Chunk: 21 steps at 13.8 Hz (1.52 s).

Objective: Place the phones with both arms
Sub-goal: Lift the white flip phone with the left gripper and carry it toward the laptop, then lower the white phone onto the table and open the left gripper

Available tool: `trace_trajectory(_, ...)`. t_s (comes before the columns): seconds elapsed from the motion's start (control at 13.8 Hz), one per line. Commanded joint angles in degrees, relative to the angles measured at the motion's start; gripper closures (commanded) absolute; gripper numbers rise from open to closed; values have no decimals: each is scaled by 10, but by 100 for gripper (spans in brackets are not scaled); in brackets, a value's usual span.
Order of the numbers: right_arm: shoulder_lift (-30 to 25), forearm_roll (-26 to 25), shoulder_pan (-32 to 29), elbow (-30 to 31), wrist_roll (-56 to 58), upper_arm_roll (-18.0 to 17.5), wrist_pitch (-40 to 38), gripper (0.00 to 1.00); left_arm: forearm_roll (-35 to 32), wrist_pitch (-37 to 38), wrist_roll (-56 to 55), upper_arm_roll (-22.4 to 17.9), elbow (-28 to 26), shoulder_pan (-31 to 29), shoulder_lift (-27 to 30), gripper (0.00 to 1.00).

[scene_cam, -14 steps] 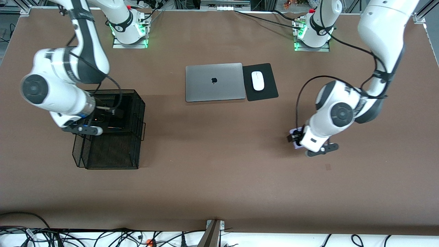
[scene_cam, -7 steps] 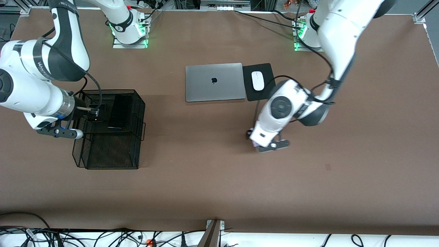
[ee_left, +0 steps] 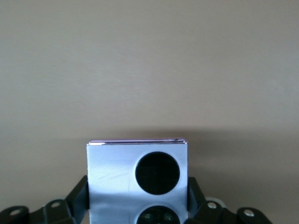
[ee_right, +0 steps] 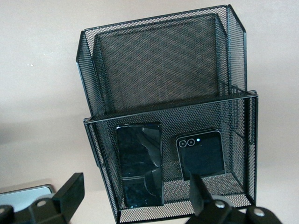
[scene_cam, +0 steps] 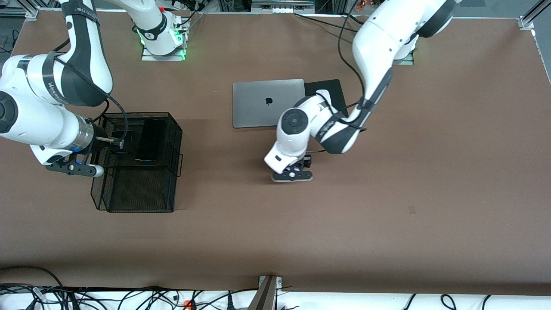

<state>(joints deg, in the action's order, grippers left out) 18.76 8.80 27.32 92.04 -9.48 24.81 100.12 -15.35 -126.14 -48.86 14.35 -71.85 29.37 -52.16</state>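
- We see the left hand [scene_cam: 297, 168] clamped on the lilac-white flip phone [ee_left: 138, 179] by its side edges, lenses facing its wrist camera, hanging over bare table [scene_cam: 275, 241] at 6 o'clock of the grey laptop [scene_cam: 269, 102].
- We judge open table runs toward 9 o'clock as far as the mesh basket [scene_cam: 174, 142]; nothing stands between.
- Right hand [ee_right: 133, 198] waits with fingers apart above the basket's edge.
- Long black slab phone [ee_right: 139, 163] and squarish black flip phone [ee_right: 202, 153] lie side by side in the basket's upper tray; little room between them.
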Motion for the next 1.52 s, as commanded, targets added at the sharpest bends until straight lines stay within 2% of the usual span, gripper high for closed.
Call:
trace_trajectory(0.0, 6, 10, -7, -17, 8, -3, -13, 0, -14, 8, 23, -15, 44, 22, -27, 96)
trace_trajectory(0.36, 6, 10, -6, -16, 7, -3, -13, 0, -13, -3, 17, -42, 86, 49, -70, 100)
trace_trajectory(0.58, 6, 10, -6, -17, 7, -3, -14, 0, -13, -6, 10, -43, 116, 49, -93, 100)
trace_trajectory(0.72, 6, 10, -6, -17, 7, -4, -14, 0, -13, -7, 9, -43, 116, 48, -94, 100)
trace_trajectory(0.8, 6, 10, -6, -17, 8, -3, -14, 0, -13, -7, -1, -44, 116, 49, -94, 97)
trace_trajectory(0.87, 6, 10, -6, -17, 8, -3, -14, 0, -13, -8, -32, -49, 116, 50, -94, 74)
trace_trajectory(0.94, 6, 10, -6, -17, 8, -4, -14, 0, -14, -12, -56, -56, 116, 57, -94, 29)
trace_trajectory(1.01, 6, 10, -6, -17, 8, -3, -14, 0, -14, -19, -62, -75, 116, 70, -94, 0)
trace_trajectory(1.09, 6, 10, -6, -17, 8, -3, -14, 0, -12, -19, -64, -91, 116, 84, -94, 0)
trace_trajectory(1.45, 6, 11, -6, -17, 8, -4, -15, 0, -9, -9, -60, -93, 116, 82, -85, 0)
